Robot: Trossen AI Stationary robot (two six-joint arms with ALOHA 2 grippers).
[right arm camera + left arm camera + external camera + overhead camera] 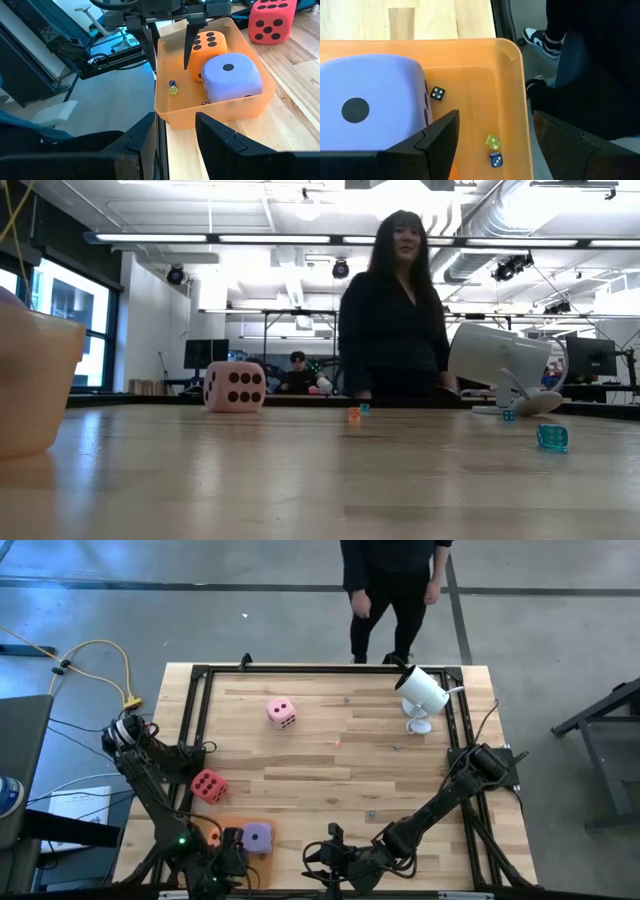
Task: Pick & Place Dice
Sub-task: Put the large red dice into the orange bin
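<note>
- The left gripper is hanging over the orange tray at the lower left of the high view. Its fingers are standing apart with nothing between them.
- The purple die and the orange die are lying side by side in the tray. The purple one is sitting just beside one left finger, and I cannot tell whether they are touching.
- The magenta die is waiting on the table just above the tray at the left of the high view. The light pink die is sitting well apart from it, towards the upper middle.
- The right gripper is resting at the bottom centre of that view, with its fingers slightly apart and empty.
- In my judgement, the step in hand is clearing the tray and going for the magenta die, with half the dice seemingly placed.
- Doing it well is calling for a straight lift, keeping the claw apart so neither finger is dragging the purple die out.
- A few tiny dice are lying loose in the tray, so a low sideways sweep is risking scattering them.
- Coming down on the magenta die, the fingers should be straddling two flat faces, as the cube is looking soft and liable to squash or roll.
</note>
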